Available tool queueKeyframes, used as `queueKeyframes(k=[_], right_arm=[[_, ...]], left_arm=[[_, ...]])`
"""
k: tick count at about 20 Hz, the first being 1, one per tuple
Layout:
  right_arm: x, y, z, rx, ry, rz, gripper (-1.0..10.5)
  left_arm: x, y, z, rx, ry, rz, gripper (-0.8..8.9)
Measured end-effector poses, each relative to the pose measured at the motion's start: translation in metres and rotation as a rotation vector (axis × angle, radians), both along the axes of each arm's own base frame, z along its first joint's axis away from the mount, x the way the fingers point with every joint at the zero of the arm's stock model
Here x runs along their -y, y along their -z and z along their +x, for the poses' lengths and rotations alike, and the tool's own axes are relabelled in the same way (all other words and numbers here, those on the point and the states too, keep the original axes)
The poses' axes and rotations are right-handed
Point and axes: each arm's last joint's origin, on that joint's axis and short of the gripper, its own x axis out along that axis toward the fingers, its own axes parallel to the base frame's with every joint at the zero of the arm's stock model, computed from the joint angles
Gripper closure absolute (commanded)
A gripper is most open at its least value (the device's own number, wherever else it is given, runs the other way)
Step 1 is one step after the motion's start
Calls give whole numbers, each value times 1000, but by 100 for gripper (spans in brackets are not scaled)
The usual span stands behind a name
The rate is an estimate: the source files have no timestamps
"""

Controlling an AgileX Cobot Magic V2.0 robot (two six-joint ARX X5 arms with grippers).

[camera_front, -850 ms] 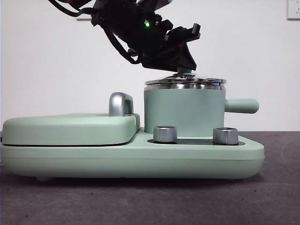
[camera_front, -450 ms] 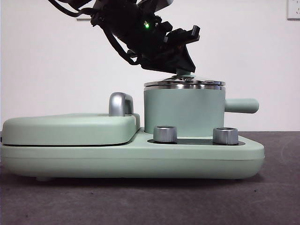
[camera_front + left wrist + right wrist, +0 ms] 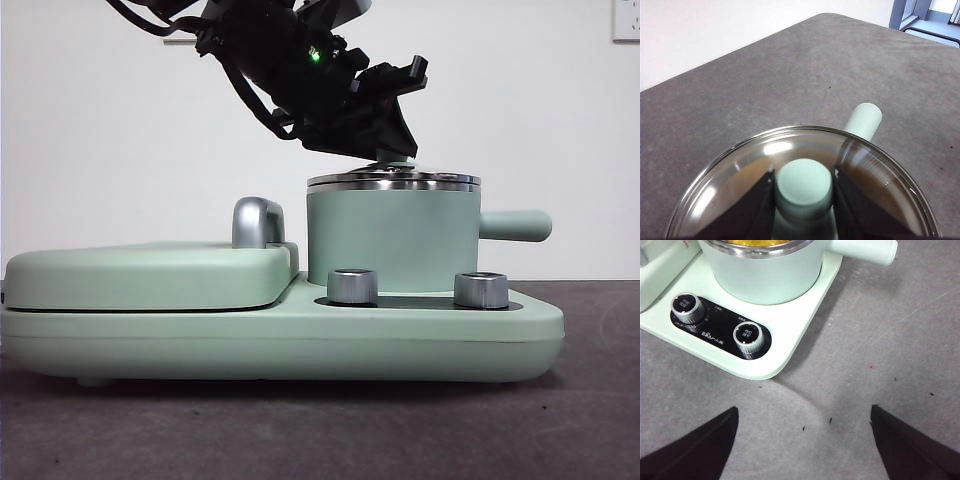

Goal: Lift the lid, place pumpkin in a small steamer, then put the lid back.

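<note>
Low level front view, two downward wrist views, all sharing steamer (image 3: 392, 238)

A clear, glossy glass lid (image 3: 805, 165) is edged by a polished steel rim, with a smooth matt plastic knob. The small steamer (image 3: 392, 240) is finished in satin mint green. Ribbed, brushed metal is seen on two knobs (image 3: 749, 336). The table (image 3: 790, 75) is covered in rough grey matt material.

**Two arms, one busy**

The left gripper (image 3: 392, 150) reaches down at a slant from the top, big and black, with a tiny green light on its wrist. Its two jaws squeeze the knob (image 3: 804, 182) (one on each side). The right gripper (image 3: 802, 440) hangs above the table, jaws spread wide apart, holding nothing.
</note>
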Motion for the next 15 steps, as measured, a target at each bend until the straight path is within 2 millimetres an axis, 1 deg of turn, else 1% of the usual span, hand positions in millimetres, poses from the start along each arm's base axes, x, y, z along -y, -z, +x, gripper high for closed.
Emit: queueKeyframes(k=[1, 3, 4, 5, 8, 10, 12, 15], right_arm=[[0, 0, 0, 0, 0, 0, 539], [0, 0, 0, 0, 0, 0, 539], [0, 0, 0, 0, 0, 0, 539], [0, 0, 0, 0, 0, 0, 539], [0, 0, 0, 0, 0, 0, 539], [0, 0, 0, 3, 0, 2, 539], [-1, -1, 1, 17, 0, 10, 539], [-2, -4, 3, 42, -1, 26, 539]], left_arm=[[0, 0, 0, -3, -1, -3, 715], [0, 0, 0, -7, -3, -6, 576], [0, 0, 0, -12, -2, -7, 522], [0, 1, -1, -17, -3, -2, 502], [-3, -4, -3, -20, -4, 1, 502], [-8, -13, -9, -32, -5, 12, 502], [-17, -26, -17, -52, -8, 29, 503], [-37, -45, -33, -113, -28, 57, 503]])
